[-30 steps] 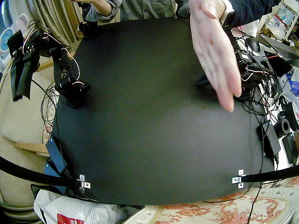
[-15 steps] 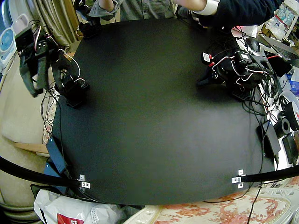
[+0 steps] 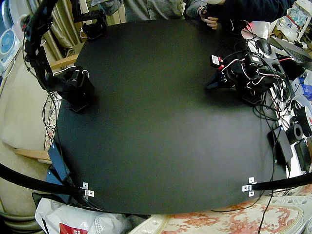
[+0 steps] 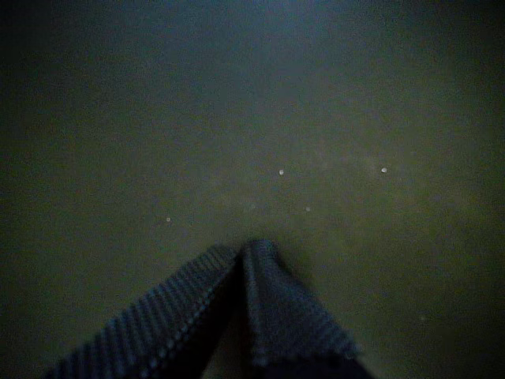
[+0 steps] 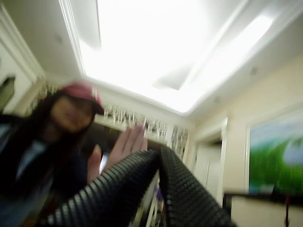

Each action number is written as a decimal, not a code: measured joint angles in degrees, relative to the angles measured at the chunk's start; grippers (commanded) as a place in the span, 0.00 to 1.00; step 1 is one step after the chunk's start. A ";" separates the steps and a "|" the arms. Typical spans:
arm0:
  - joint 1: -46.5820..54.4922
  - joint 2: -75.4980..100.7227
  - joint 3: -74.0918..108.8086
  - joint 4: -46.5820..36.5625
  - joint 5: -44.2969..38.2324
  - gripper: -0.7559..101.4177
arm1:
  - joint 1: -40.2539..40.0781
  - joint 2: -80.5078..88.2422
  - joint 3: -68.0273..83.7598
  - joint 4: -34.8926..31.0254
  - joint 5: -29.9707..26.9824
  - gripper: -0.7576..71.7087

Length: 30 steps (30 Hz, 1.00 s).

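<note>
right claw [image 5: 158,153] risen above table [image 3: 156,126]

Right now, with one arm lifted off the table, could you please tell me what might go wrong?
1. The right gripper points upward, jaws shut, and a person's hand is raised beyond it in a wrist view; a swing of that arm might strike it.
2. Loose cables crowd the folded left arm; they could snag if it unfolds.
</note>
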 measured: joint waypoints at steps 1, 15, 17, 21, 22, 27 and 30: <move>0.00 0.00 0.00 0.00 0.00 0.01 | -0.97 -4.13 -6.06 3.87 0.09 0.00; 0.00 0.00 0.00 0.00 0.00 0.01 | -8.79 -2.46 -6.50 21.01 3.52 0.00; 0.00 0.00 0.00 0.00 0.00 0.01 | -22.24 -0.44 4.83 20.57 -0.44 0.00; 0.00 0.00 0.00 0.00 0.00 0.01 | -47.11 -5.45 6.86 16.44 -8.61 0.00; 0.00 0.00 0.00 0.00 0.00 0.01 | -49.57 -3.43 7.73 14.33 -8.70 0.00; 0.00 0.00 0.00 0.00 0.00 0.01 | -71.02 7.82 15.03 9.93 -18.81 0.00; 0.00 0.00 0.00 0.00 0.00 0.01 | -70.66 9.40 18.19 4.83 -13.97 0.00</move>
